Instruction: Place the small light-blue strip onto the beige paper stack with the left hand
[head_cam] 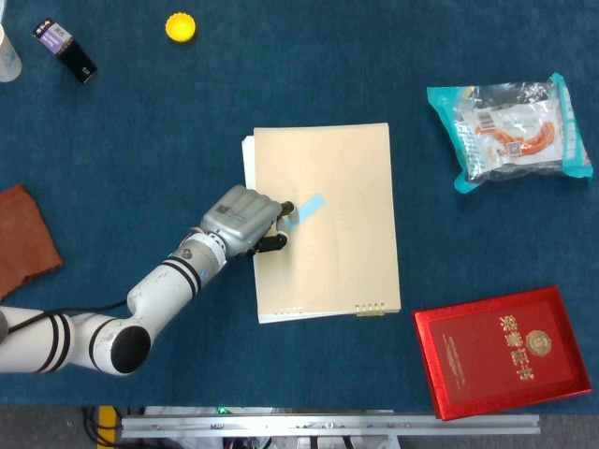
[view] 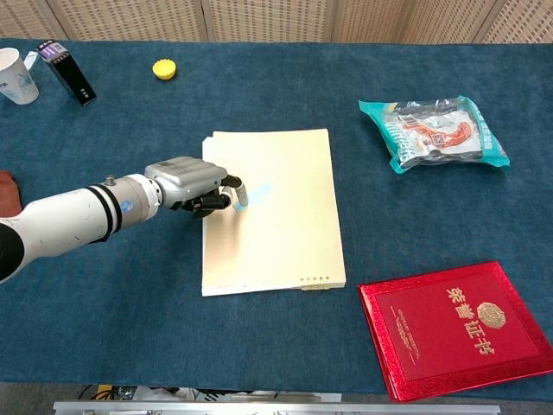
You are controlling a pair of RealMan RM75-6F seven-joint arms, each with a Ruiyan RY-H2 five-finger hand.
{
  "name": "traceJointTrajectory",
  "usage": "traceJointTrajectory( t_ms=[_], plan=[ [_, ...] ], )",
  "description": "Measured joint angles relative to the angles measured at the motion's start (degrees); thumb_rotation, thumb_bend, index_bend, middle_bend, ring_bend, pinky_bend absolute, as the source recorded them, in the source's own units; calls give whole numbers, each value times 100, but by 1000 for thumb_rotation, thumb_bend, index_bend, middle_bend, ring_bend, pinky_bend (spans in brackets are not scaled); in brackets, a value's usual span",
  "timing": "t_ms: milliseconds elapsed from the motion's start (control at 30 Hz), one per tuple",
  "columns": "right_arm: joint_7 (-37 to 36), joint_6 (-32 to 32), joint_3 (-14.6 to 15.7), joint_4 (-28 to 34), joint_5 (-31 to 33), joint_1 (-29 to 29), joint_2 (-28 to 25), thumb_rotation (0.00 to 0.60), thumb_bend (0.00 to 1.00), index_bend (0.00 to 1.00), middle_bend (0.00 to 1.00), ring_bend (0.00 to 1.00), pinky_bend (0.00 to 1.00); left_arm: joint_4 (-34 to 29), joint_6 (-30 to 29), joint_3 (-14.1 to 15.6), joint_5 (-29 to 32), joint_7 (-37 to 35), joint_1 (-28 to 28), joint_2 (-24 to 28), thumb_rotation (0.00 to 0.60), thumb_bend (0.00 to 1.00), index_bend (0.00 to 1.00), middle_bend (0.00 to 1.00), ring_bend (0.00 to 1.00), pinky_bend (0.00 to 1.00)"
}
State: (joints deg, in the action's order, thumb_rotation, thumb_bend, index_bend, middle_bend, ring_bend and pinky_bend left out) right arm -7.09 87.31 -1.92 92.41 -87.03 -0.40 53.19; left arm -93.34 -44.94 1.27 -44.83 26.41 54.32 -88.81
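Observation:
The beige paper stack [head_cam: 337,187] [view: 285,233] lies mid-table. My left hand [head_cam: 245,220] [view: 186,183] hovers over its left edge, fingers curled in. Its fingertips [head_cam: 284,211] pinch the near end of the small light-blue strip [head_cam: 311,205] [view: 258,188]. The strip reaches right and away from the fingers and lies low, close against the paper sheet. It looks faint and blurred in the chest view. My right hand appears in neither view.
A red booklet [head_cam: 504,349] lies at the front right and a teal snack bag [head_cam: 510,129] at the back right. A yellow cap [head_cam: 181,27], a dark box [head_cam: 65,50] and a cup [view: 15,76] sit at the back left. A brown cloth [head_cam: 22,238] lies at the left edge.

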Motion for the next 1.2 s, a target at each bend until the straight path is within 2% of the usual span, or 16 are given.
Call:
traceJointTrajectory(
  t_ms=[367, 1200],
  plan=[
    [13, -36, -12, 10, -21, 35, 16, 600, 336, 459, 408, 453, 369, -176, -53, 84, -124, -30, -68, 226, 0, 775, 248, 786, 798, 698],
    [45, -36, -10, 32, -32, 39, 14, 600, 336, 459, 407, 457, 369, -323, -70, 204, -223, 15, -122, 293, 0, 775, 248, 785, 798, 698]
  ],
)
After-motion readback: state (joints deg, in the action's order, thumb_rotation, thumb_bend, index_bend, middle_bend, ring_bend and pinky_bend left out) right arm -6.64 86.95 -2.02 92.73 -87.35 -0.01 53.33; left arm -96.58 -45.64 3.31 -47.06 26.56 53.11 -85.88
